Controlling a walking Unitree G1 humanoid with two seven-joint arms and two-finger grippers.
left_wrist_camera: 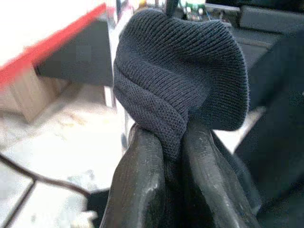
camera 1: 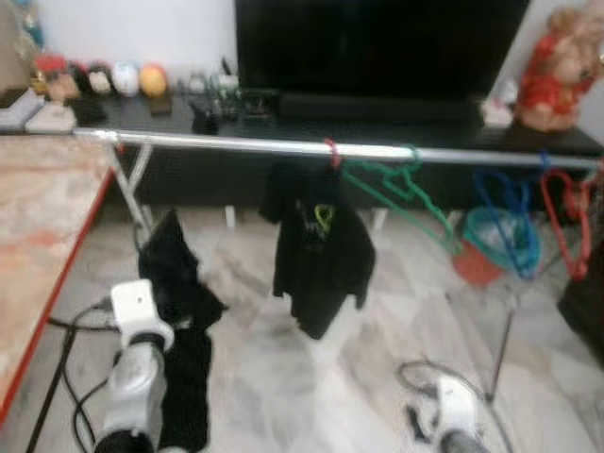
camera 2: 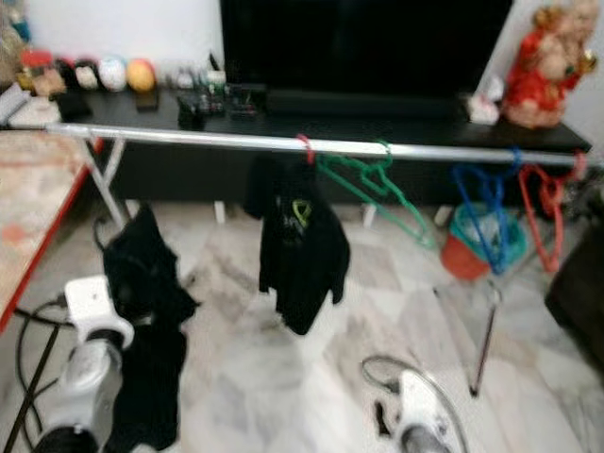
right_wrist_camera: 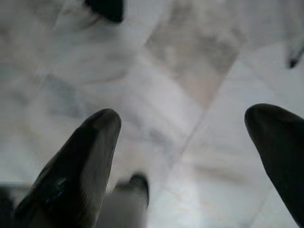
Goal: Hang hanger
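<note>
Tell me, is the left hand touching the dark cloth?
Touching. The left wrist view shows the left hand with both fingers pinched on a fold of the dark cloth, no gap between them.

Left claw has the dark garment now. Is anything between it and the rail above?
Nothing visible blocks it. The left claw is shut on the dark garment, low and left of the silver rail. The rail stretch above it is bare; the hung black shirt and green hanger sit further right.
</note>
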